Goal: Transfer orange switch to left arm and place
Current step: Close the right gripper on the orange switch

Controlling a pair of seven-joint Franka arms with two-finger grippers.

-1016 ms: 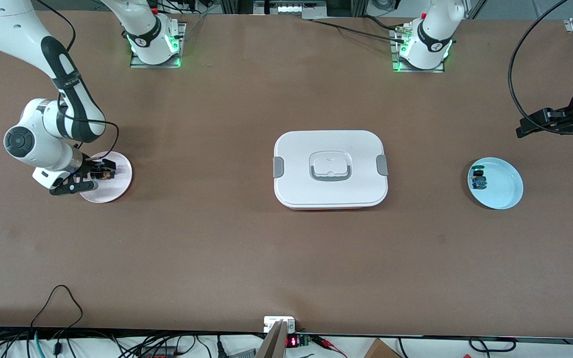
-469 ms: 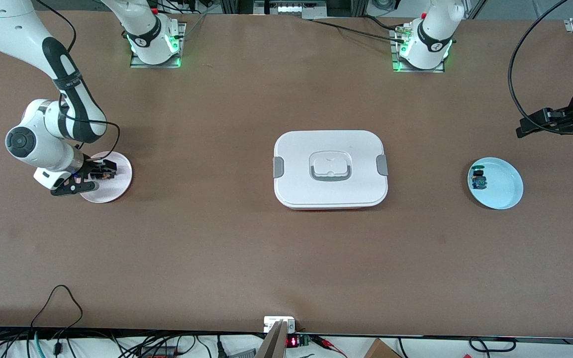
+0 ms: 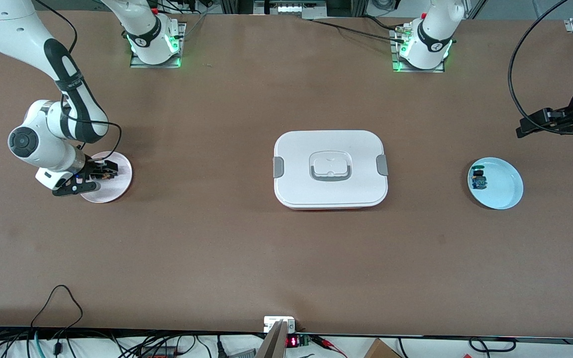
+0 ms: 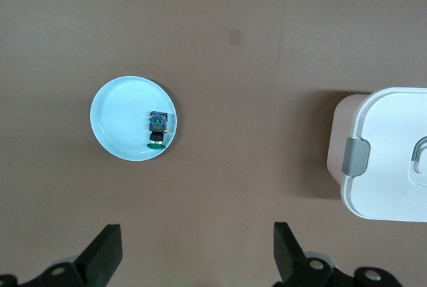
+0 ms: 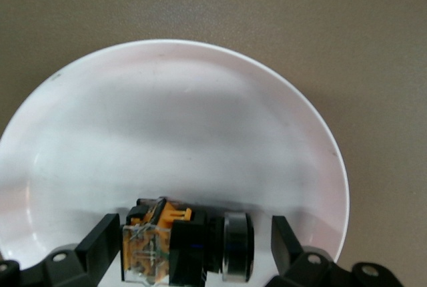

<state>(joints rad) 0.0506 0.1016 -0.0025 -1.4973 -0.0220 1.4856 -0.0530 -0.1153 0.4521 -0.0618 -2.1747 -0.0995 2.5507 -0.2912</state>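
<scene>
You are at the pick stage: the right tool (image 3: 98, 175) straddles, fingers apart, the ungrasped orange switch (image 5: 183, 247) on the pink plate (image 3: 120, 191) at the box's (image 3: 330, 168) 9 o'clock, while the left tool (image 4: 197, 263) waits, fingers apart, over bare tabletop (image 3: 217, 248), with handover and placement outstanding.

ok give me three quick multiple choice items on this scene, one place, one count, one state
1. The orange switch lies:
A on the pink plate
B on the box
C on bare table

2. Round plates on the table:
A one
B two
C three

3. The right gripper is:
A shut on the switch
B open around the switch
C open over the box

Key:
1 A, right wrist view shows it on the plate.
2 B, the pink one and the blue plate.
3 B, a finger stands apart at each end of the switch.
</scene>
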